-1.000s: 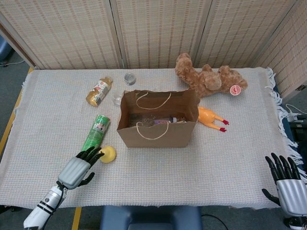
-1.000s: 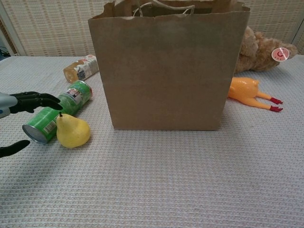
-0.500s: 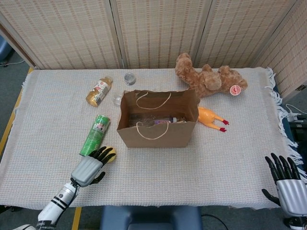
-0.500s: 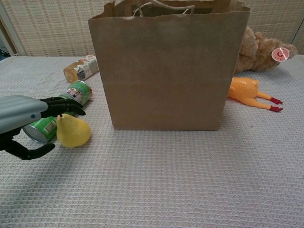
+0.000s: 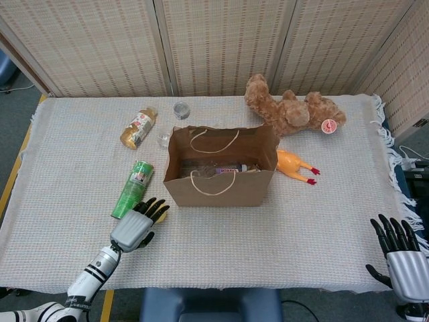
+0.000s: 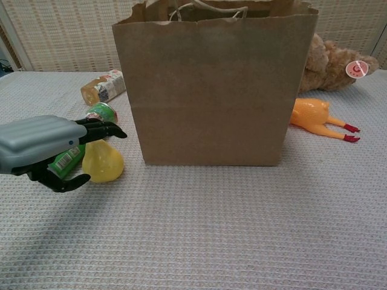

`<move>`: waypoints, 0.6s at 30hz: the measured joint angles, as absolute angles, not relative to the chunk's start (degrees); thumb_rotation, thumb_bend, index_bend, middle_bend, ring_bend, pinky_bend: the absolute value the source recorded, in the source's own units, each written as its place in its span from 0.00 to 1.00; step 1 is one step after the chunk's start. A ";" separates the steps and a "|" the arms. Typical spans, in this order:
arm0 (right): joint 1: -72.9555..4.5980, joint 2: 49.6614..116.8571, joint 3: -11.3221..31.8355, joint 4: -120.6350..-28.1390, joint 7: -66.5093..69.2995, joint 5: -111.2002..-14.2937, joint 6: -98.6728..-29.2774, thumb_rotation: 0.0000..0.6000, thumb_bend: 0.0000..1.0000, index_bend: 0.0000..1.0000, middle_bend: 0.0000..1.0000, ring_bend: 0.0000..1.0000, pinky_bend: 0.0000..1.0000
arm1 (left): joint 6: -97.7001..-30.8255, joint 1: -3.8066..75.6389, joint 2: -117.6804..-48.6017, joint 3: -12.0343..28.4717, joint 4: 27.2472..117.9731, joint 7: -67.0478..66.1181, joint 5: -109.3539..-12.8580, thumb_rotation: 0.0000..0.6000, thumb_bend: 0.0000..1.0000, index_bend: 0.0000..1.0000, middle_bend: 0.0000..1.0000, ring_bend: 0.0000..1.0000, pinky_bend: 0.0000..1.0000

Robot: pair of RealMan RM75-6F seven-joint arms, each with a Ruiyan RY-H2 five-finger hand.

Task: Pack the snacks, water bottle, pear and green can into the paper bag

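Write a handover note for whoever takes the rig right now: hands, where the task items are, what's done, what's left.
Left hand: fingers spread over the pear, reaching around it, not yet clearly gripping.
Right hand: open, idle at the table's near right edge, holding nothing.
Paper bag: upright mid-table, with some items already inside; the head view shows what looks like a water bottle and a snack wrapper.
Green can: lying on its side left of the bag, beside the pear.
Left to do: grasp the pear and bag it, then the green can. The yellowish bottle farther back is still out too.
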State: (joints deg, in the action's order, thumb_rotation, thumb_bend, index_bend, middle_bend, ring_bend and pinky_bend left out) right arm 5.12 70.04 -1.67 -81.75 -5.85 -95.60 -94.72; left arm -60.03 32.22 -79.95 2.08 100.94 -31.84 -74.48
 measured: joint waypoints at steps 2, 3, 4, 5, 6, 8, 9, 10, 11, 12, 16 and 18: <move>5.11 70.02 -1.69 -81.70 -5.79 -95.59 -94.68 1.00 0.00 0.04 0.00 0.00 0.00 | -61.14 32.16 -79.86 2.41 101.11 -31.72 -74.94 1.00 0.45 0.04 0.00 0.00 0.18; 5.10 70.01 -1.70 -81.68 -5.74 -95.62 -94.69 1.00 0.00 0.04 0.00 0.00 0.00 | -61.65 32.13 -79.72 2.56 101.26 -31.73 -75.24 1.00 0.45 0.04 0.00 0.00 0.18; 5.10 70.00 -1.71 -81.66 -5.70 -95.65 -94.71 1.00 0.00 0.04 0.00 0.00 0.00 | -62.15 32.09 -79.48 2.70 101.50 -31.79 -75.48 1.00 0.45 0.05 0.00 0.00 0.18; 5.10 69.99 -1.72 -81.65 -5.68 -95.68 -94.73 1.00 0.00 0.04 0.00 0.00 0.00 | -62.65 32.04 -79.12 2.87 101.97 -31.92 -75.66 1.00 0.45 0.05 0.00 0.00 0.18; 5.10 69.98 -1.74 -81.65 -5.69 -95.72 -94.74 1.00 0.00 0.04 0.00 0.00 0.00 | -62.85 32.01 -78.80 2.96 102.38 -32.04 -75.71 1.00 0.45 0.06 0.00 0.00 0.18; 5.10 69.96 -1.78 -81.67 -5.75 -95.79 -94.77 1.00 0.00 0.04 0.00 0.00 0.00 | -63.14 31.99 -78.06 3.05 103.11 -32.64 -75.77 1.00 0.45 0.06 0.00 0.00 0.18; 5.10 69.96 -1.79 -81.67 -5.77 -95.81 -94.77 1.00 0.00 0.04 0.00 0.00 0.00 | -63.17 32.00 -77.83 3.02 103.36 -32.94 -75.74 1.00 0.45 0.06 0.00 0.00 0.19; 5.10 69.96 -1.79 -81.68 -5.81 -95.82 -94.77 1.00 0.00 0.04 0.00 0.00 0.00 | -63.07 32.03 -77.67 2.94 103.60 -33.13 -75.63 1.00 0.45 0.06 0.00 0.00 0.19; 5.10 69.97 -1.79 -81.68 -5.85 -95.82 -94.78 1.00 0.00 0.04 0.00 0.00 0.00 | -62.75 32.10 -77.56 2.80 103.76 -33.22 -75.41 1.00 0.45 0.06 0.00 0.00 0.19; 5.10 69.97 -1.78 -81.70 -5.90 -95.82 -94.78 1.00 0.00 0.04 0.00 0.00 0.00 | -62.41 32.18 -77.51 2.66 103.81 -33.30 -75.20 1.00 0.45 0.06 0.00 0.00 0.20; 5.08 70.01 -1.74 -81.79 -6.17 -95.77 -94.76 1.00 0.00 0.04 0.00 0.00 0.00 | -61.01 32.70 -77.90 2.19 103.15 -33.94 -74.08 1.00 0.45 0.09 0.00 0.00 0.20; 5.11 70.03 -1.74 -81.82 -6.19 -95.76 -94.80 1.00 0.00 0.04 0.00 0.00 0.00 | -60.47 32.99 -78.50 2.14 102.40 -34.03 -73.41 1.00 0.45 0.09 0.00 0.00 0.20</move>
